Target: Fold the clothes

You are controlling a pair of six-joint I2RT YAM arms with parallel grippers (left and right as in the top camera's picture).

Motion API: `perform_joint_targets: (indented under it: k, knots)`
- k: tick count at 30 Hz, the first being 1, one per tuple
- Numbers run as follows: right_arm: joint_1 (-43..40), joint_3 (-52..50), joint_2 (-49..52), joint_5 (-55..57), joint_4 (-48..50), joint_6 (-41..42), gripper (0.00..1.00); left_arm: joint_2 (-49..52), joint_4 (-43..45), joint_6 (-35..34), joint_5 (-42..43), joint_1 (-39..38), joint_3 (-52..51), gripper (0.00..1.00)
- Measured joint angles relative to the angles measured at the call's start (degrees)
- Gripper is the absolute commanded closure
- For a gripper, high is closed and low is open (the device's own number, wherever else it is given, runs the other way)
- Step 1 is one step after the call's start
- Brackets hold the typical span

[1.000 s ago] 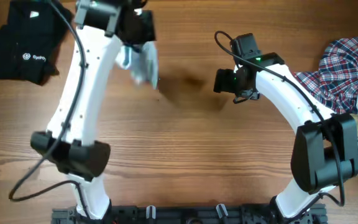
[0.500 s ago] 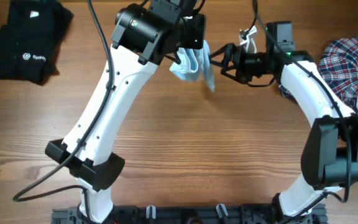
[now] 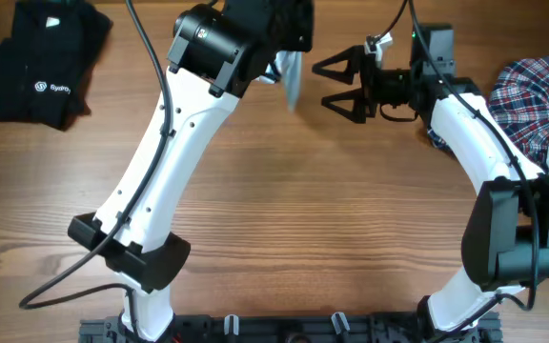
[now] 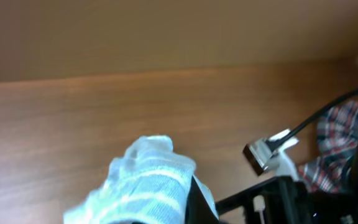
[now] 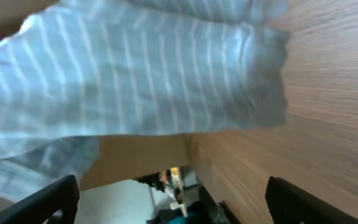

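The left gripper (image 3: 276,55), jaws pinching the pale-blue striped garment (image 3: 290,81), has carried it from just left of centre to the middle of the far edge, where it hangs bunched and clear of the wood. The right gripper (image 3: 337,84) has swung up to meet it, jaws spread wide, just beside the cloth without touching. This looks like preparation to stretch the garment between both arms; no fold is made yet
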Motion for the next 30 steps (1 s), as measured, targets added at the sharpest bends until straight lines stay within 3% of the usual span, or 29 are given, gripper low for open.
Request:
perform_joint_targets:
  k: [7,14,24,30]
  knots:
    - [0.0,-0.1,-0.1,-0.6,12.0,12.9,0.01,0.0,6.5,-2.7,-0.3,0.0,0.0,0.96]
    - [0.1,-0.2,-0.1,-0.1,20.4,22.5,0.00,0.0,6.7,-5.7,0.2,0.0,0.0,0.96]
    - [4.6,-0.2,-0.1,3.1,24.8,29.2,0.00,0.0,7.7,-6.9,0.6,-0.4,0.0,0.96]
    - [-2.4,-0.2,-0.1,5.8,25.4,26.2,0.01,0.0,4.3,-6.9,-2.5,3.0,0.0,0.96]
